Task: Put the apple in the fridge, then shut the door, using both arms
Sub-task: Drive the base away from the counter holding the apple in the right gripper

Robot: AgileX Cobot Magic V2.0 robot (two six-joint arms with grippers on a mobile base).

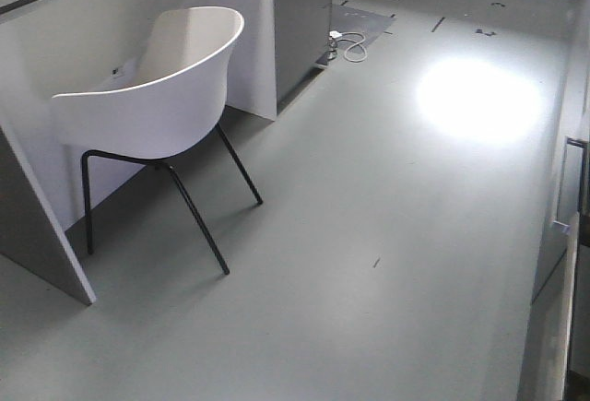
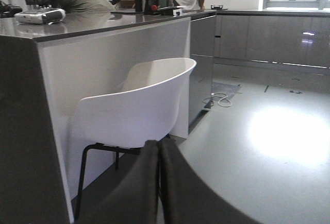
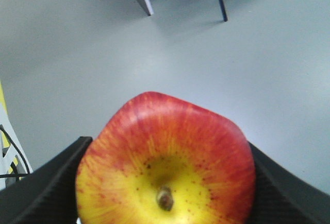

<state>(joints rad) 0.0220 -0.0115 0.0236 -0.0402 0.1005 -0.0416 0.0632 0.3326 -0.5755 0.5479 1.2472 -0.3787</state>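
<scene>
The apple (image 3: 165, 157) fills the lower middle of the right wrist view, red with a yellow patch around its stem, which faces the camera. My right gripper (image 3: 166, 175) is shut on it, one black finger pressed to each side, above bare grey floor. In the left wrist view my left gripper (image 2: 159, 149) is shut, its two dark fingers pressed together with nothing between them, pointing toward a white chair. The fridge and its door are out of view. Neither arm shows in the front view.
A white shell chair (image 1: 161, 97) on thin black legs stands at the left beside a white counter (image 1: 55, 60) with a dark top (image 2: 93, 23). A white cable (image 1: 350, 46) lies on the floor farther back. Grey cabinets (image 2: 268, 38) line the far wall. People stand behind the counter.
</scene>
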